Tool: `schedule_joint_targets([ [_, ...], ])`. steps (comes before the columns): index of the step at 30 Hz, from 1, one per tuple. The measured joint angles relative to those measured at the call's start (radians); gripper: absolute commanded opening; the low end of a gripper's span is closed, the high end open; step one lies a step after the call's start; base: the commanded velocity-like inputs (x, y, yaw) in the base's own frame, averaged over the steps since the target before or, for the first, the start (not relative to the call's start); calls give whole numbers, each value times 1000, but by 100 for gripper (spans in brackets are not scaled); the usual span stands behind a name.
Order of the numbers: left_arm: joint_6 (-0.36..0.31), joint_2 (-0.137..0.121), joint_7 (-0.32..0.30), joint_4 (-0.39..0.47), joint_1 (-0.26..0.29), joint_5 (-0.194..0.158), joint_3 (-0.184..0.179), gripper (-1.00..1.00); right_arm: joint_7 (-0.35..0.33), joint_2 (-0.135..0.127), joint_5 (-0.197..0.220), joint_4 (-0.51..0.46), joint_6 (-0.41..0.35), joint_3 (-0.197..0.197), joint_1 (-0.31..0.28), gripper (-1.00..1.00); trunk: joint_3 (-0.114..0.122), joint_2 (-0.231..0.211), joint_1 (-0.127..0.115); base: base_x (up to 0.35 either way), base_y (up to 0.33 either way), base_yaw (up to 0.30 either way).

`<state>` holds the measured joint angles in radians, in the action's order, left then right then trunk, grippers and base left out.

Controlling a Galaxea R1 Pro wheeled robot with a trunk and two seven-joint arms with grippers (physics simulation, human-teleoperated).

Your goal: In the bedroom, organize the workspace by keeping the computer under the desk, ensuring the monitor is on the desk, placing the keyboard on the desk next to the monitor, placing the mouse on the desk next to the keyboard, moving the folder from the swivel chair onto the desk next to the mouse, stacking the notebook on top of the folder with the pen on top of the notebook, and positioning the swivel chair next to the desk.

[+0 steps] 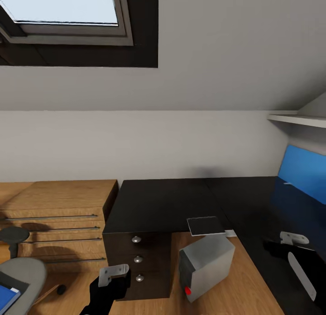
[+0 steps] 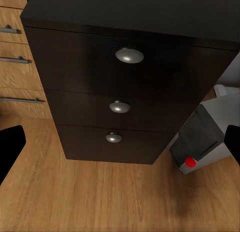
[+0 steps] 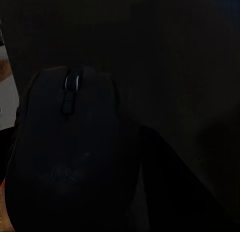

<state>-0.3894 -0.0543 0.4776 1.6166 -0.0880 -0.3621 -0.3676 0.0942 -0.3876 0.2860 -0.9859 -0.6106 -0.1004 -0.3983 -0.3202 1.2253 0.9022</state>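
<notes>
The black desk (image 1: 158, 202) runs along the wall and turns down the right side. A dark grey notebook (image 1: 206, 225) lies at its inner corner edge. The silver-grey computer (image 1: 206, 265) stands askew on the floor right of the drawers (image 2: 120, 77), red button (image 2: 190, 162) facing me. My left gripper (image 1: 118, 282) hangs open in front of the drawer knobs, with its black fingertips (image 2: 11, 147) spread wide. My right gripper (image 1: 278, 249) is over the desk's right wing, shut on the black mouse (image 3: 70, 152). The grey swivel chair (image 1: 22, 272) at lower left carries the blue folder (image 1: 7, 297).
A light wooden drawer chest (image 1: 54, 215) stands left of the desk, with the swivel chair's dark armrest (image 1: 13, 236) in front of it. A blue wall panel (image 1: 303, 172) backs the desk's right wing, and a white shelf (image 1: 299, 120) hangs above it. Wooden floor (image 2: 100, 197) lies below the drawers.
</notes>
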Motion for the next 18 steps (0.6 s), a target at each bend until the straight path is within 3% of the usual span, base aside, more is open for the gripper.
schedule_joint_targets([
  [8,0,0,0,0,0,0,1,100,-1,6,11,-79,-21,1,0,-100,0,0,0,0,0,0],
  [18,0,0,0,0,0,0,1,100,-2,19,9,-94,-67,1,0,-100,0,0,0,-6,0,0],
])
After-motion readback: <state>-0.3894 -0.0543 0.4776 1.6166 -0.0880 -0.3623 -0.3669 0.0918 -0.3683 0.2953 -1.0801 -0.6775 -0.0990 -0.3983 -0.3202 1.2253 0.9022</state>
